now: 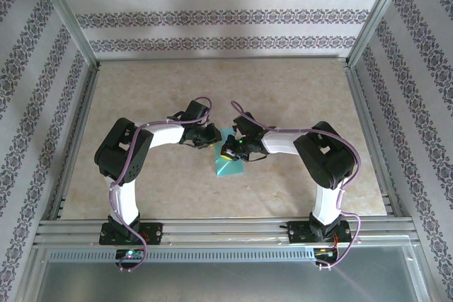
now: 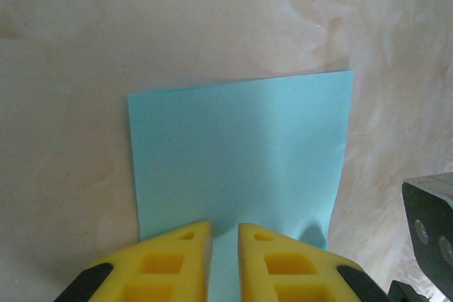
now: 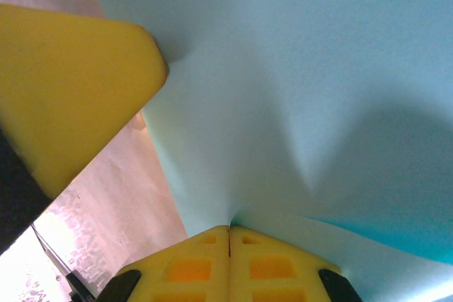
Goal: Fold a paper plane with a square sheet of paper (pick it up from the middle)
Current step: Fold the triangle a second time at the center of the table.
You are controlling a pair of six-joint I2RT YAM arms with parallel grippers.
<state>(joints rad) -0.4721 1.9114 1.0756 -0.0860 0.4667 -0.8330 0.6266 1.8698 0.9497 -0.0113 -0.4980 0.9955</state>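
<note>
- Where the two arms meet in the overhead view, the paper plane [image 1: 230, 166] sits on the table [image 1: 297, 97] as a pale blue wedge. The left gripper [image 1: 210, 138] and right gripper [image 1: 232, 148] crowd its far end, too small there for me to judge their jaws.
- From the left wrist, the paper plane [image 2: 241, 153] spreads flat ahead as a squarish blue panel. The left gripper [image 2: 224, 235] has its jaws drawn narrow, with a slim slot between them over the near edge. I can't tell whether it pinches the paper or only bears down on it.
- From the right wrist, the right gripper [image 3: 228, 235] is closed tight on a puckered bit of the paper plane [image 3: 304, 68]. The left gripper's yellow finger [image 3: 71, 83] dents the sheet beside it.
- My read is that it is featherlight, limp, easily crumpled and apt to slide on the smooth top. I'd hold it at layered, folded edges or along a crease, with a light pinch.
</note>
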